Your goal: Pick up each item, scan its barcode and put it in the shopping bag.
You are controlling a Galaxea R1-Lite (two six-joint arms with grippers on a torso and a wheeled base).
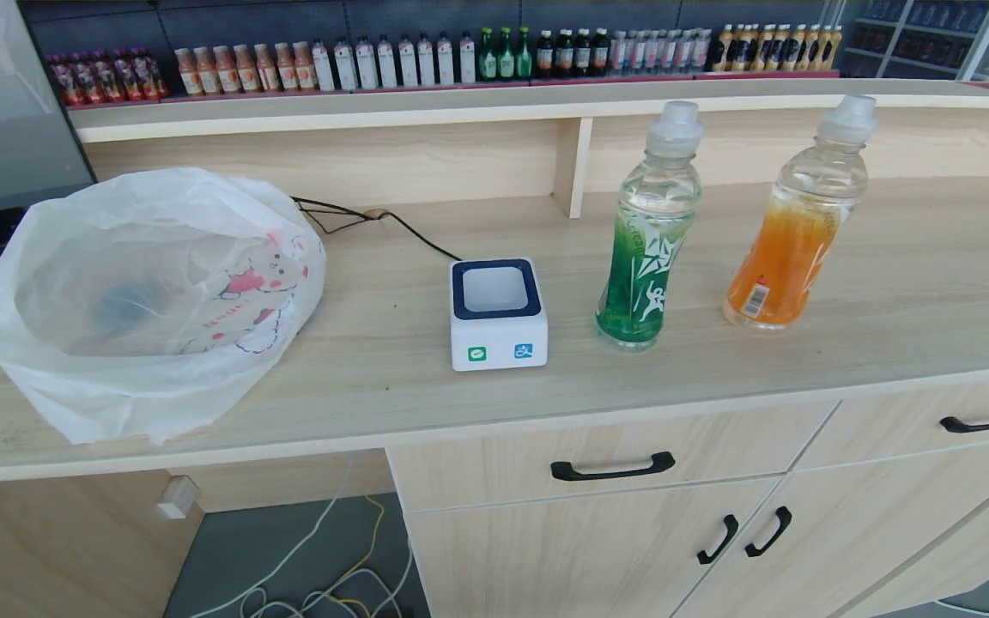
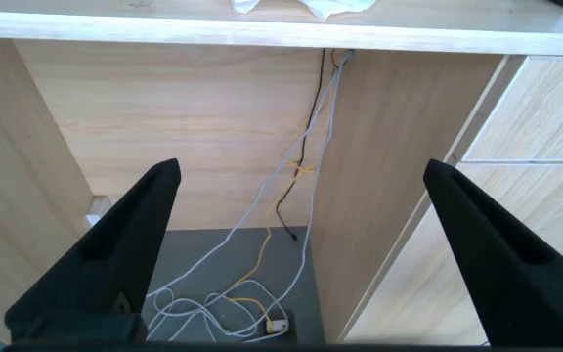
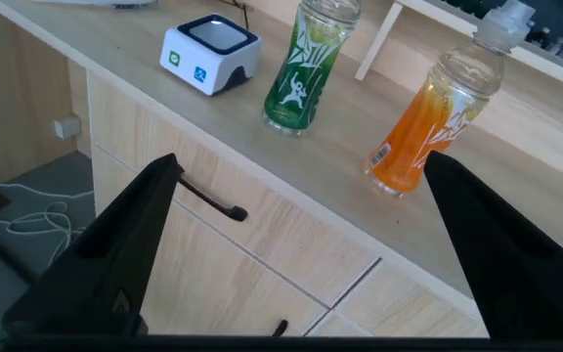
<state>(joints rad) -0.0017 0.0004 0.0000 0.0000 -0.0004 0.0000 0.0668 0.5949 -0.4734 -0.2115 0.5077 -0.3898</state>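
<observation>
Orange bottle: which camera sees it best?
The head view: the orange bottle stands whole and close, barcode facing out. The right wrist view has it nearer, but partly behind a gripper finger. The left wrist view faces cables under the counter.

1. I stand at a shop checkout, where a long row of bottled drinks [image 1: 460, 56] lines the dark shelving [image 1: 288, 21] behind.
2. Before me, a light wooden counter with black-handled drawers [image 1: 374, 378] carries a white, blue-topped square payment scanner [image 1: 497, 313].
3. A translucent white plastic shopping bag [image 1: 151, 300] sits open nearby.
</observation>
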